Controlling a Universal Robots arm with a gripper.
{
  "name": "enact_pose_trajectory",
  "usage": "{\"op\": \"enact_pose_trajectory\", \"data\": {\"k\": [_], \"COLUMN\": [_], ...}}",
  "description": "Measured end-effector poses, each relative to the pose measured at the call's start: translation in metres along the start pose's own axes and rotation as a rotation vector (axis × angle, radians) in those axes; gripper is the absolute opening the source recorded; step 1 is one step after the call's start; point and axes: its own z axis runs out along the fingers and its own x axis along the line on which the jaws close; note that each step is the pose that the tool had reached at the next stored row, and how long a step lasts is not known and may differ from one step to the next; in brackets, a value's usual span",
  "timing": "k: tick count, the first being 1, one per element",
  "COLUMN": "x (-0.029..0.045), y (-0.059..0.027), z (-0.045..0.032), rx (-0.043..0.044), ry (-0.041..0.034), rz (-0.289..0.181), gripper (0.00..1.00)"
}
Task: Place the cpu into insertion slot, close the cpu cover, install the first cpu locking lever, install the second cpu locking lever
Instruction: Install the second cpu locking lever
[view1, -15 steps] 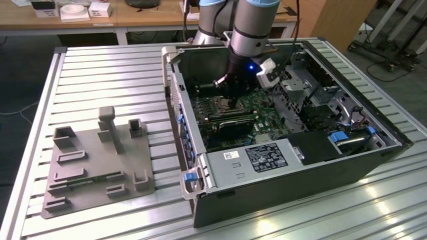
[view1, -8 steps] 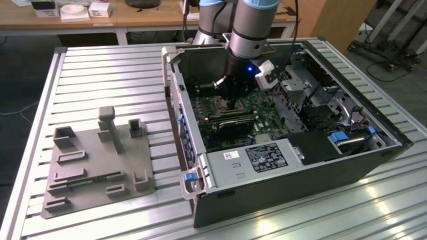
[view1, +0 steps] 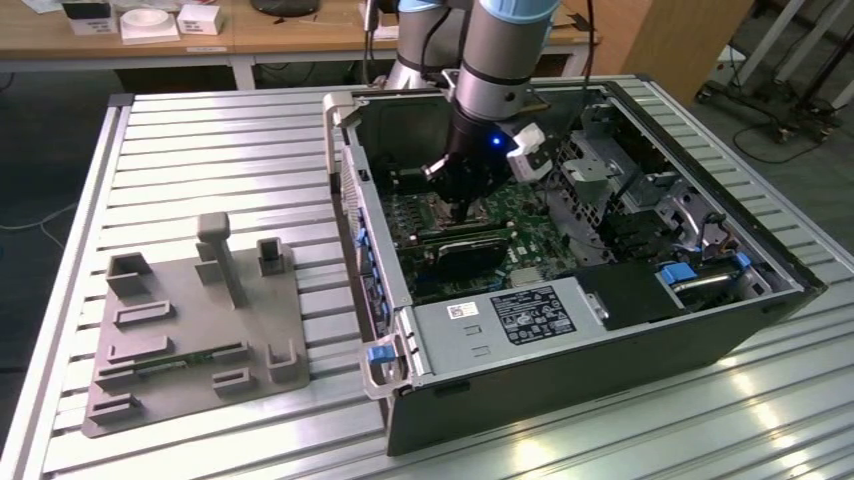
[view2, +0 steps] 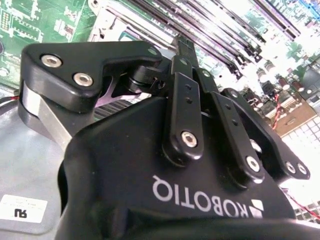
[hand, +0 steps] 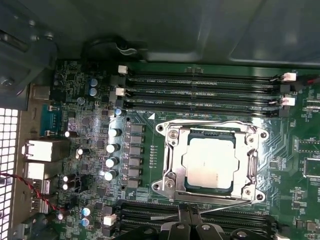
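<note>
The cpu (hand: 208, 163) lies flat in the insertion slot (hand: 176, 192), its grey top showing through the cut-out of the cpu cover (hand: 252, 167), which is folded down over it. A thin locking lever (hand: 235, 205) runs along the slot's 6 o'clock edge. The gripper (hand: 189, 220) hangs just over that lever with its fingers pressed together, likely to push it. In the exterior view the gripper (view1: 466, 208) reaches into the open computer case (view1: 747, 330) on the slatted desk (view1: 214, 150).

White brand lettering ran across the black body of my tool (view2: 186, 50). A white sticker (view2: 22, 207) carried a few dark letters. On the grey housing (view1: 441, 345), a black label (view1: 534, 313) bore white print too small to read.
</note>
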Motion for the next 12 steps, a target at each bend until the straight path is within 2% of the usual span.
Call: {"op": "enact_pose_trajectory", "data": {"k": [12], "x": [0.0045], "y": [0.0002], "z": [0.0035], "rx": [0.0001], "ry": [0.0], "rz": [0.0], "gripper": [0.1]}}
